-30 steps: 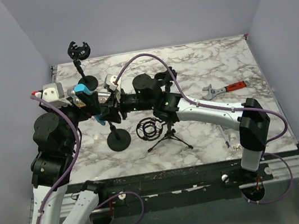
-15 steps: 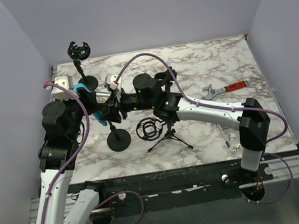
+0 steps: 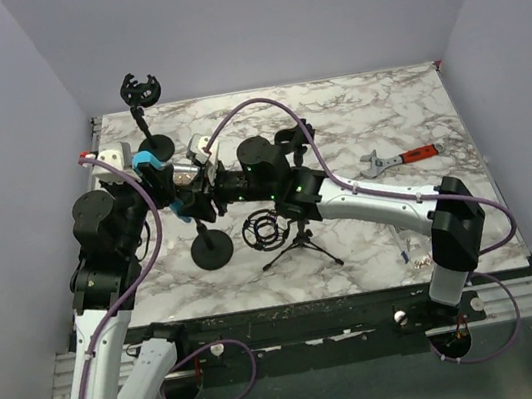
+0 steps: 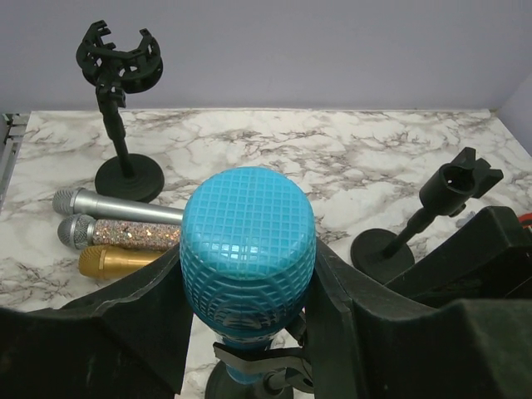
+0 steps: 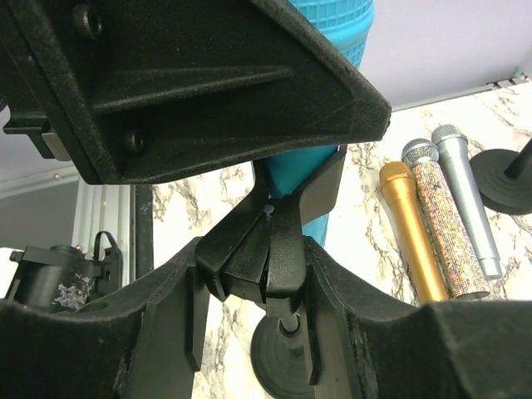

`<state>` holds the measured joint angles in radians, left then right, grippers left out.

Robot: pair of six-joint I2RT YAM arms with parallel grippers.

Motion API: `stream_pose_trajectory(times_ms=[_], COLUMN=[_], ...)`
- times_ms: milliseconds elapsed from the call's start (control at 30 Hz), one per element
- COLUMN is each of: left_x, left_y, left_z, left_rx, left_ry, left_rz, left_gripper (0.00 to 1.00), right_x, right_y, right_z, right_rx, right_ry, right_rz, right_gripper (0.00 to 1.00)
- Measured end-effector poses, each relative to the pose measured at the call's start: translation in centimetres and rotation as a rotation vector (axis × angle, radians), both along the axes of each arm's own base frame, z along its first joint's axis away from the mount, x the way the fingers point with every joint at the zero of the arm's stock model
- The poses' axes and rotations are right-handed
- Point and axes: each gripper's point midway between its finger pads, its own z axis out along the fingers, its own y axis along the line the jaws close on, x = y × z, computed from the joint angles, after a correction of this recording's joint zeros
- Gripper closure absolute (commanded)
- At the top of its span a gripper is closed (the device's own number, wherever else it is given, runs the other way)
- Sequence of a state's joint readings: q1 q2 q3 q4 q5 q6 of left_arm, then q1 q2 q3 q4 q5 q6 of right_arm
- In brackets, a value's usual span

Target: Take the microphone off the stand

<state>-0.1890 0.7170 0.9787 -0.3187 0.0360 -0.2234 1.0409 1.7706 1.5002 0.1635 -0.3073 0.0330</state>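
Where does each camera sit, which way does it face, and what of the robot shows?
Top external: above and behind the robot, looking down on the table; both arms show.
Left wrist: on the left hand, facing the back wall; its fingers flank the blue microphone.
Right wrist: on the right hand, facing the stand clip between its fingers.
Shared: both wrist views show three microphones lying flat.

This looks like a robotics lab test cell: a marble-patterned table (image 3: pixel 393 108) boxed in by plain lavender walls (image 3: pixel 268 17). A cabled left arm (image 3: pixel 102 248) and right arm (image 3: pixel 378 204) are bolted to a metal rail (image 3: pixel 514 294) at its near edge.
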Motion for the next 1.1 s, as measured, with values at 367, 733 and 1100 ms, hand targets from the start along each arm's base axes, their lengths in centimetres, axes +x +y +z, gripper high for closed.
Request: stream_pose_trajectory(times_ms=[367,733,1100], left_x=[0.0,-0.1,-0.3], left_y=[0.4,0.6,0.8], left_z=[-0.1,-0.1,-0.1], left_rx=[-0.003,-0.014,-0.018], left_ry=[-0.023,-0.022,-0.027], left_rz=[0.011,0.017,0.024], left_gripper=[1.0,1.0,1.0], right_x=[0.0,-0.5,0.0], right_y=[-0.5,-0.7,0.8], right_z=[-2.0,-1.6,0.6], right_rx=[-0.113,-0.156,-0.124], right_ry=[0.071,0.084,0.025], right_rz=[-0.153,-0.35,-0.414], right_gripper=[0.07,0.09,0.99])
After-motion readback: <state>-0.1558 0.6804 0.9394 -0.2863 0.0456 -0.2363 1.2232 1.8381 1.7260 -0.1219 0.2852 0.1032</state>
